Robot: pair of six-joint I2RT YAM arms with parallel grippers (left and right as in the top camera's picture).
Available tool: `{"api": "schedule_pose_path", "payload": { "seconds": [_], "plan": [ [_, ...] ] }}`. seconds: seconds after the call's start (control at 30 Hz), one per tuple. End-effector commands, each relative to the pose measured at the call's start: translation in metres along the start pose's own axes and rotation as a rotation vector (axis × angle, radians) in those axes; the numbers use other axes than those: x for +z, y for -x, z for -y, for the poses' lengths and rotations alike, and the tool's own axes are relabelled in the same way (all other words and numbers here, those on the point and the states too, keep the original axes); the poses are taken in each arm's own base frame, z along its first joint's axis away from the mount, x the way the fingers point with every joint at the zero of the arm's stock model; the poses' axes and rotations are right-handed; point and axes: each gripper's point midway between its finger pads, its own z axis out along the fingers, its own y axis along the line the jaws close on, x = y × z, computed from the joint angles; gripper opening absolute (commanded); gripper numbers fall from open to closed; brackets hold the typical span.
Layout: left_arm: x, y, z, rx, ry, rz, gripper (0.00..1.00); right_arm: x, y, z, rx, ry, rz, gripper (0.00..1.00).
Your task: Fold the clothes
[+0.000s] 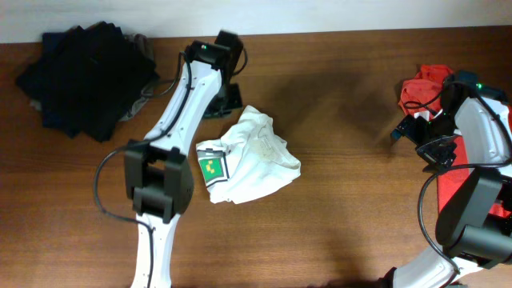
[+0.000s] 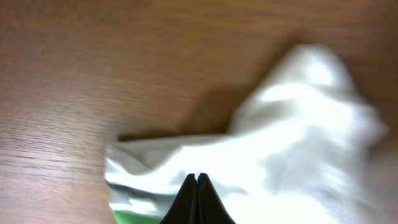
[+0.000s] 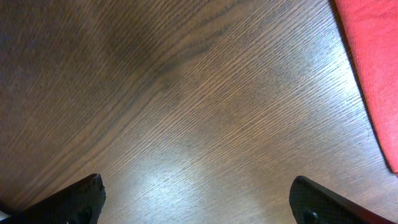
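Right now the white T-shirt [image 1: 248,160] is lying crumpled mid-table [image 1: 336,224] with its badge showing, so it is probably needing spreading before any fold. Left arm [image 1: 182,100] is stretching across to the shirt's far edge, wrist angling down. Left jaws are moving fast, clenched, above the cloth; whether fabric is pinched, cannot tell. Right arm [image 1: 480,132] is hovering beside the red shirt [image 1: 424,84], right jaws gaping wide over bare wood, likely waiting. Dark pile [image 1: 80,80] is sitting apart, far left.

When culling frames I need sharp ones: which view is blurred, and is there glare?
Left wrist: the white T-shirt is motion-blurred below the shut left gripper. Right wrist: sharp wood grain, a pale sheen on the table. Overhead: sharp, soft shadows.
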Motion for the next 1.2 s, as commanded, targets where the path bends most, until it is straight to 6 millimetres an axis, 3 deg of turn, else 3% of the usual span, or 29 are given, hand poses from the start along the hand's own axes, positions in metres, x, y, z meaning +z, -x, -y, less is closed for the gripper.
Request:
{"api": "schedule_pose_path", "payload": {
  "seconds": [0.0, 0.2, 0.3, 0.4, 0.63, 0.67, 0.77, 0.87, 1.03, 1.13, 1.17],
  "plan": [
    [-0.039, -0.025, 0.05, 0.07, -0.149, 0.003, 0.01, -0.01, 0.003, -0.003, 0.006, 0.019, 0.028, 0.98],
    [0.003, -0.1, 0.093, 0.164, -0.085, -0.139, 0.01, -0.01, 0.003, -0.003, 0.005, 0.019, 0.028, 0.98],
    [0.028, -0.124, 0.111, 0.169, -0.068, -0.139, 0.01, -0.01, 0.003, -0.003, 0.005, 0.019, 0.028, 0.98],
    [0.05, -0.132, 0.125, 0.161, -0.09, -0.117, 0.01, -0.01, 0.003, -0.003, 0.006, 0.019, 0.028, 0.98],
    [0.087, -0.139, 0.131, 0.121, -0.142, -0.108, 0.01, -0.01, 0.003, -0.003, 0.006, 0.019, 0.028, 0.98],
    [0.086, -0.139, 0.14, 0.148, -0.182, -0.108, 0.01, -0.01, 0.003, -0.003, 0.005, 0.019, 0.028, 0.98],
    [0.066, -0.147, 0.19, 0.32, -0.405, -0.109, 0.01, -0.01, 0.003, -0.003, 0.006, 0.019, 0.028, 0.98],
    [0.047, -0.161, 0.214, 0.438, -0.45, -0.087, 0.01, -0.01, 0.003, -0.003, 0.006, 0.019, 0.028, 0.98],
    [0.026, -0.178, 0.218, 0.472, -0.421, -0.114, 0.01, -0.01, 0.003, -0.003, 0.005, 0.019, 0.028, 0.98],
    [0.016, -0.156, 0.201, 0.443, -0.337, -0.052, 0.01, -0.01, 0.003, -0.003, 0.006, 0.019, 0.028, 0.98],
    [0.01, -0.138, 0.186, 0.407, -0.268, -0.003, 0.01, -0.01, 0.003, -0.003, 0.005, 0.02, 0.028, 0.98]
  ]
}}
